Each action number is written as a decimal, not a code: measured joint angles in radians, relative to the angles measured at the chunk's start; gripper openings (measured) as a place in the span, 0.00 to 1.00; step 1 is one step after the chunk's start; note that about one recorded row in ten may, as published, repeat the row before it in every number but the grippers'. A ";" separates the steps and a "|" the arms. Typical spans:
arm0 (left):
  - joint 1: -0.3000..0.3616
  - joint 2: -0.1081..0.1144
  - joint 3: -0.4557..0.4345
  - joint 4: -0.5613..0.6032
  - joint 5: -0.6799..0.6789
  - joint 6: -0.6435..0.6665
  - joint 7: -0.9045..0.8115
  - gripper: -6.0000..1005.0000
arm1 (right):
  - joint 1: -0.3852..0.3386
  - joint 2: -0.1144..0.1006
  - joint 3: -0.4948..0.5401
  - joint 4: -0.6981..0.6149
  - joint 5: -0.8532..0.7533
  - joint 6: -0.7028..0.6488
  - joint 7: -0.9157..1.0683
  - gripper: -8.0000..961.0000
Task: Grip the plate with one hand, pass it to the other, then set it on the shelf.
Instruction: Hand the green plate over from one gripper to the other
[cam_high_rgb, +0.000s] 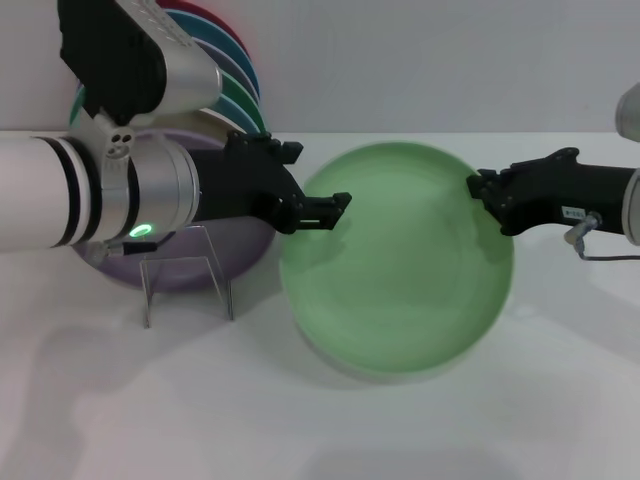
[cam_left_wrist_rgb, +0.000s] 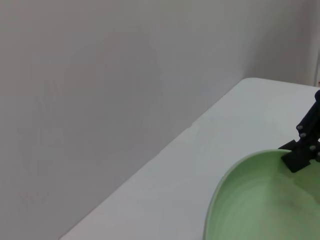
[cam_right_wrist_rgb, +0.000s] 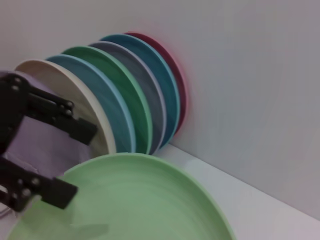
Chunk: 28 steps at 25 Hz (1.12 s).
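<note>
The light mint-green plate (cam_high_rgb: 400, 265) hangs above the table, casting a shadow below. My right gripper (cam_high_rgb: 482, 196), slim and black, is shut on its right rim; it also shows in the left wrist view (cam_left_wrist_rgb: 300, 156) on the plate (cam_left_wrist_rgb: 260, 200). My left gripper (cam_high_rgb: 335, 208), on the bulky silver wrist with the green light, is at the plate's left rim. In the right wrist view the left gripper (cam_right_wrist_rgb: 80, 161) stands open, jaws well apart, one finger (cam_right_wrist_rgb: 55, 191) at the edge of the plate (cam_right_wrist_rgb: 135, 200). The thin metal wire rack (cam_high_rgb: 187, 275) stands under the left wrist.
A lilac plate (cam_high_rgb: 245, 250) sits at the rack, behind my left gripper. A row of several coloured plates (cam_right_wrist_rgb: 140, 100) leans against the back wall at the left. White table (cam_high_rgb: 320, 430) in front.
</note>
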 joint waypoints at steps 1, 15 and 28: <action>-0.005 0.001 0.002 0.008 -0.001 -0.001 -0.002 0.64 | 0.001 0.000 -0.004 0.003 0.001 0.000 0.002 0.10; -0.020 0.008 0.006 0.032 0.008 0.005 0.015 0.63 | -0.009 -0.001 -0.030 0.041 0.025 0.003 0.009 0.12; -0.015 0.007 0.023 0.038 0.016 0.059 0.048 0.29 | -0.012 -0.001 -0.032 0.031 0.054 0.008 0.019 0.13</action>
